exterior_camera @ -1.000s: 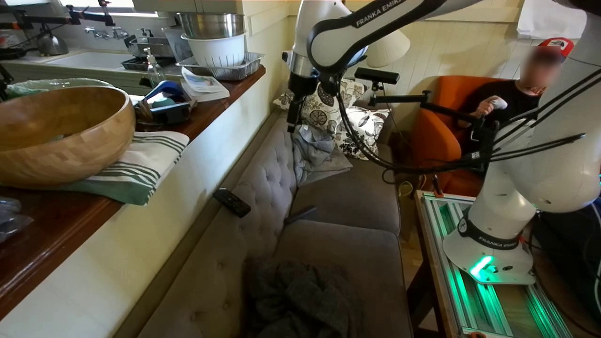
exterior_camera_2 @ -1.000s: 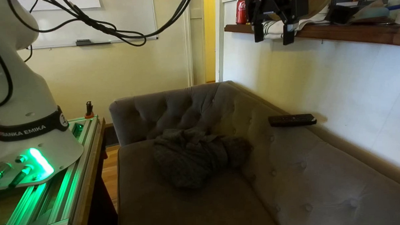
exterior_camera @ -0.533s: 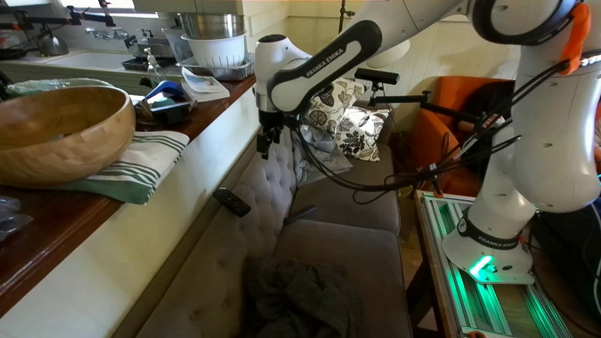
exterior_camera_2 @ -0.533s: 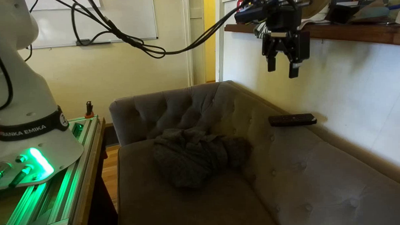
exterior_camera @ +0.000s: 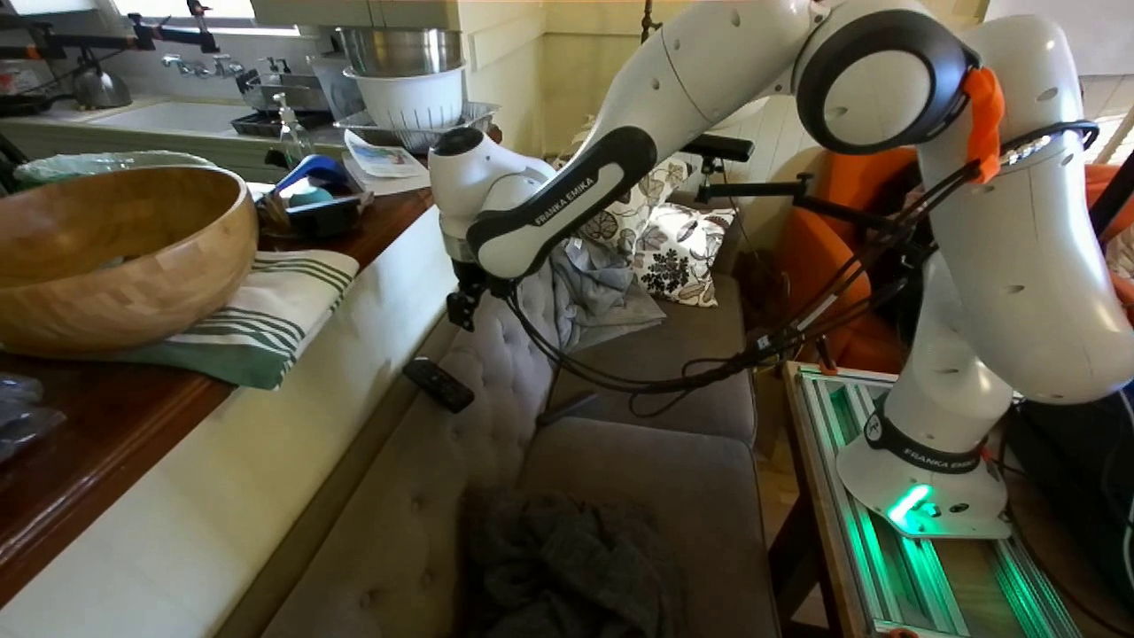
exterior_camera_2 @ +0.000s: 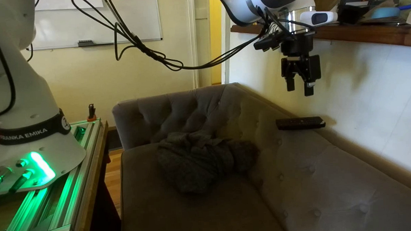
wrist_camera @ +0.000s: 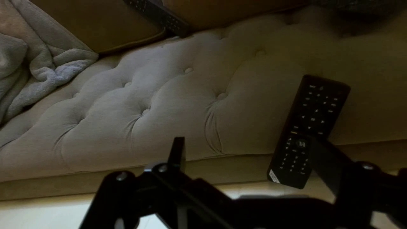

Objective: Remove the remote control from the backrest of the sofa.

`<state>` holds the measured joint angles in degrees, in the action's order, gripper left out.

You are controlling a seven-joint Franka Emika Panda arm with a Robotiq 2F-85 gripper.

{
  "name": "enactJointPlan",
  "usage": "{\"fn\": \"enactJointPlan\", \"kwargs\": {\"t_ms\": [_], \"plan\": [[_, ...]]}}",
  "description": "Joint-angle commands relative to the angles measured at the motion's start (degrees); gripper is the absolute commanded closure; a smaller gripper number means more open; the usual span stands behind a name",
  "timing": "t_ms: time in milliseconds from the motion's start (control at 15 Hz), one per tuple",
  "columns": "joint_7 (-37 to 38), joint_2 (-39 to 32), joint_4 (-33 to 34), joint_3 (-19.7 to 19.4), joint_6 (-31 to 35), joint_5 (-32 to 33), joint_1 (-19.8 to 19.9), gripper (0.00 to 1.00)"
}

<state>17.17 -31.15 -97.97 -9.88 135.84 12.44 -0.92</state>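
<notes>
Currently, remote control [wrist_camera: 313,119] sits right of centre in wrist view, below spread, empty Robotiq gripper [wrist_camera: 246,141], long axis slanting steeply upper-right.

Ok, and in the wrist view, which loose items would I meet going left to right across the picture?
Crumpled grey blanket → black remote down on the seat → remote control lying on the tufted backrest.

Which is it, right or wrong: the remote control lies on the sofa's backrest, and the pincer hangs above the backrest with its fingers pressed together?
Wrong on the fingers only: the wrist view shows them spread apart. The remote control does lie on the backrest, and the pincer hangs above the backrest.
</notes>
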Motion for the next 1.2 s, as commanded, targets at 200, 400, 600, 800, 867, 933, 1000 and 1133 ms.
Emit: {"fn": "enactJointPlan", "kwargs": {"t_ms": [200,400,600,800,867,933,1000,1133], "plan": [[-0.91,-2.93,3.75,0.66,-2.20,-0.23,0.10,0.00],[2.83,-6.92,6.08,0.41,-1.70,-0.59,-1.17,0.00],[5.64,-10.72,8.92,-0.30,-2.63,-0.54,-2.37,0.00],[10.79,-14.39,11.89,-2.42,-1.99,0.27,-4.21,0.00],[10.99,-15.64,13.11,-2.73,-2.28,0.30,-4.39,0.00],[10.51,-16.72,14.11,-2.66,-2.23,0.04,-4.23,0.00],[10.09,-17.98,15.15,-2.60,-1.37,-0.15,-4.00,0.00],[9.03,-19.95,16.77,-2.49,-0.06,-0.30,-3.54,0.00]]}}
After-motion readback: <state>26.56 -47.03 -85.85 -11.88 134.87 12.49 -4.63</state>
